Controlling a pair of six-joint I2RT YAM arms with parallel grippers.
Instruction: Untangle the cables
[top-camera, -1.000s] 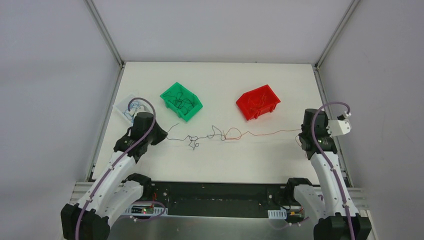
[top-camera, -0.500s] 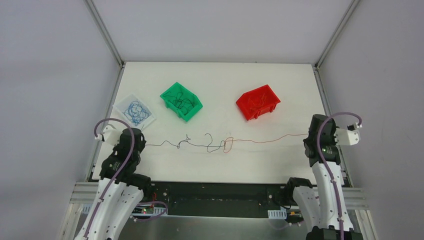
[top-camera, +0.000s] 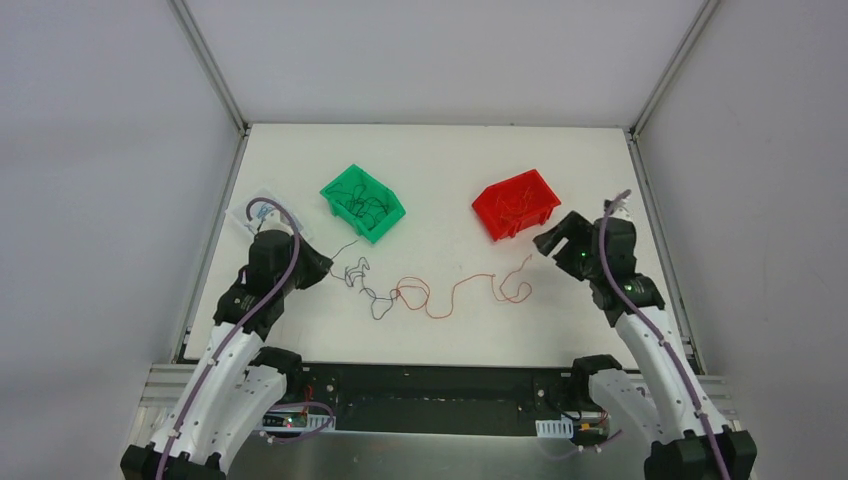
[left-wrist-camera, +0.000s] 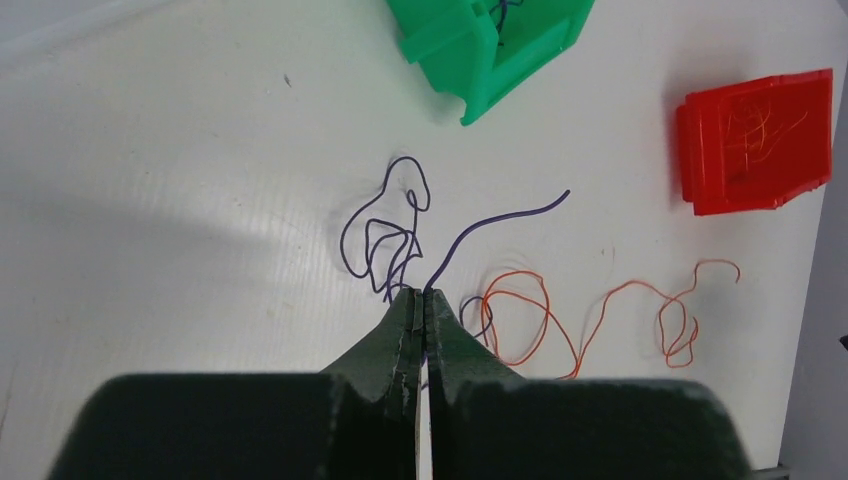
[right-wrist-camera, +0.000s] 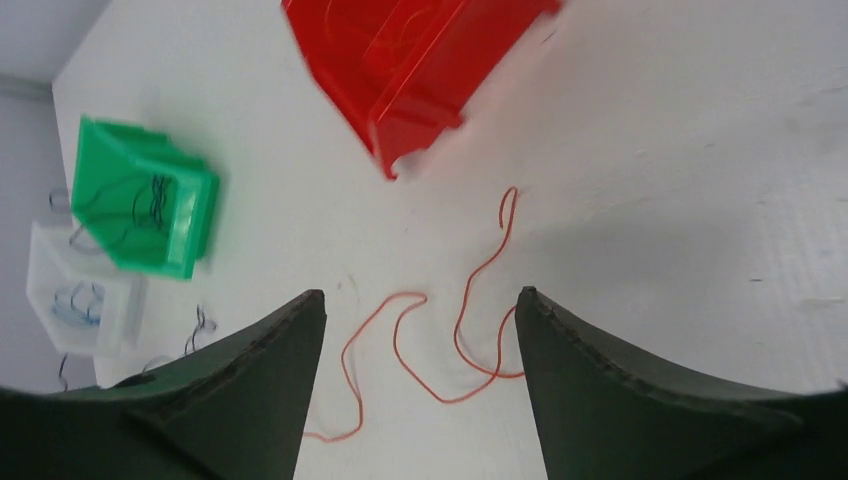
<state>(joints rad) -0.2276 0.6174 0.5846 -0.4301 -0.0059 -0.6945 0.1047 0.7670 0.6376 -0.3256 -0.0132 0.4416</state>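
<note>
Cables (top-camera: 400, 291) lie in loose squiggles across the middle of the tabletop (top-camera: 450, 160), nearer its near edge. Left fingers (left-wrist-camera: 421, 300) are pinched tight on the dark cable (left-wrist-camera: 490, 220) at the left end. The red cable (left-wrist-camera: 625, 287) lies free to its right. Right fingers (top-camera: 556, 234) gape wide, holding nothing, just beside the red bin (top-camera: 515, 203). A green bin (top-camera: 362, 202) stands behind the dark cable.

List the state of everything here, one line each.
left tool, shut on the dark cable.
right tool, open, empty, near the red cable.
dark cable, pinched, slack, crossing the red cable.
red cable, loose squiggles on the table.
green bin, holds dark cables.
red bin, holds red cables.
clear tray, holds blue cables.
</note>
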